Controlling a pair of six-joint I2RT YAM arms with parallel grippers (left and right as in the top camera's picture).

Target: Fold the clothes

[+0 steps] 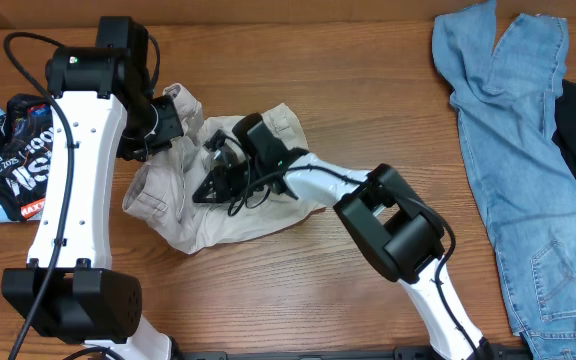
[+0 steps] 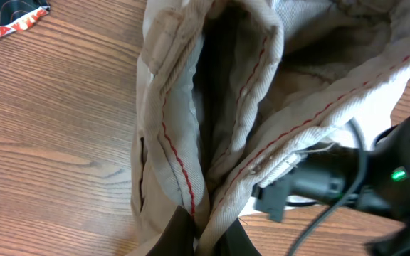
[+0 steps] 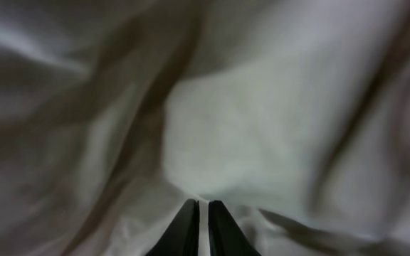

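Bunching in a crumpled heap, 1 pair of cream trousers with red-stitched seams, 1 light blue jeans well right of the right pincer, 1 black lettered piece left of the left pincer, 2 arms angled inward over the heap, left pincer clamped on a seam, right pincer almost closed, tips against cloth.

White lettering on crumpled black piece, not legible
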